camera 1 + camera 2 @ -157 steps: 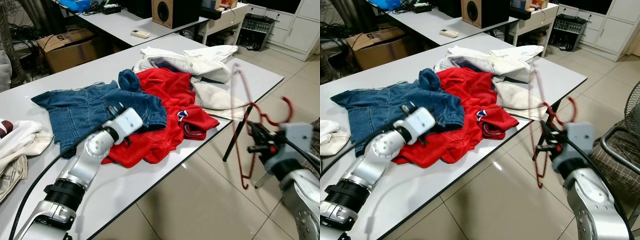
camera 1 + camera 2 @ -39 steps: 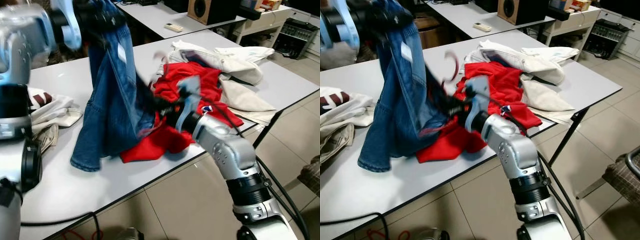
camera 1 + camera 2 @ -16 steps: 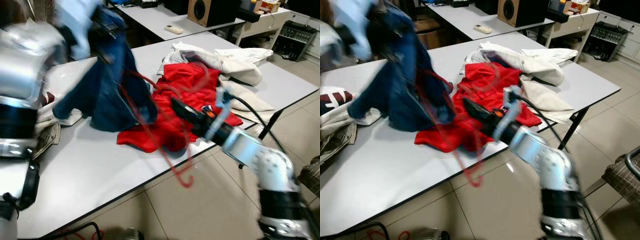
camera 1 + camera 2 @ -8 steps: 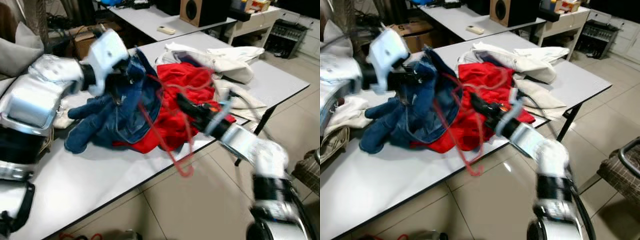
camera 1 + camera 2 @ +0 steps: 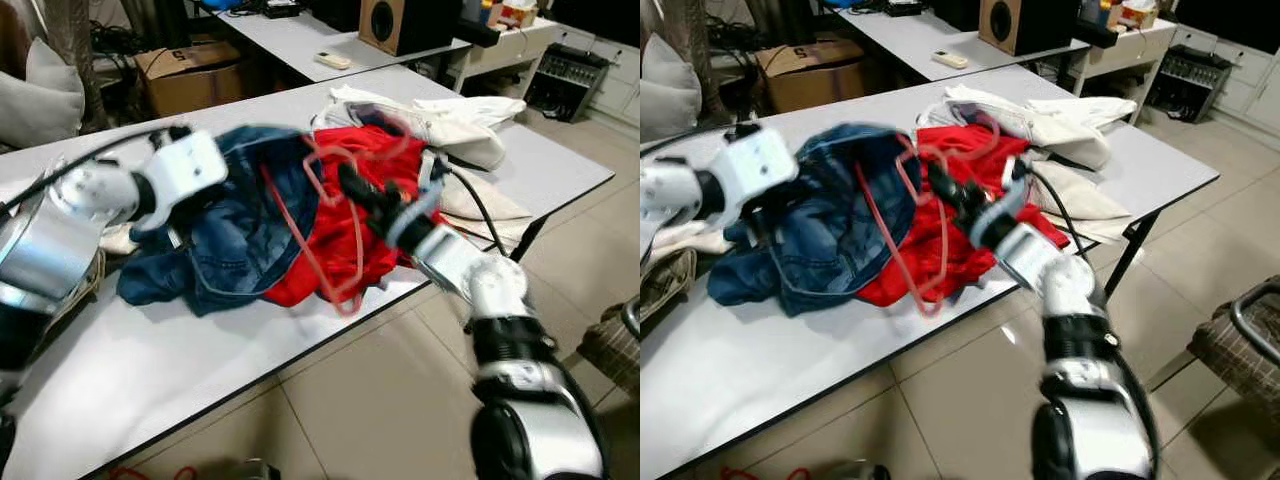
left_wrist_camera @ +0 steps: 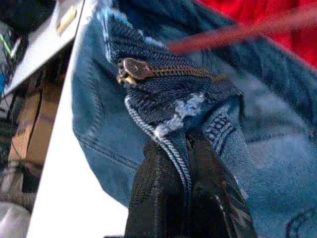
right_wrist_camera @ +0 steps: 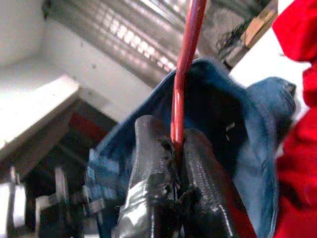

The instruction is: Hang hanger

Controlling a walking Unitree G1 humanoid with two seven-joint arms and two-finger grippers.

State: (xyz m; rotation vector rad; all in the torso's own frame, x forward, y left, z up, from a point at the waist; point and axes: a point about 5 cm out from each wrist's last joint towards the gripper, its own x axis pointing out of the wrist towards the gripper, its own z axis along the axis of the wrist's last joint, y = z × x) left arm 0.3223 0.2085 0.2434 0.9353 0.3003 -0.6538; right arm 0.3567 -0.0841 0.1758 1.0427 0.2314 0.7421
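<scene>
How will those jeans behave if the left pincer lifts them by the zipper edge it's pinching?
Probably floppy: the jeans lie crumpled in soft folds on the table. Likely heavy for cloth, since the denim looks thick where the left pincer pinches the seam. They may snag the red hanger held by the right pincer, which lies across them.

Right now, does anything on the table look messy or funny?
Yes. Clothes lie in a heap on the table: a red shirt, white clothes and a jacket crumpled beside them. The right fingers pinch a red hanger that tilts over the pile, and the left fingers pinch the jacket's edge.
</scene>
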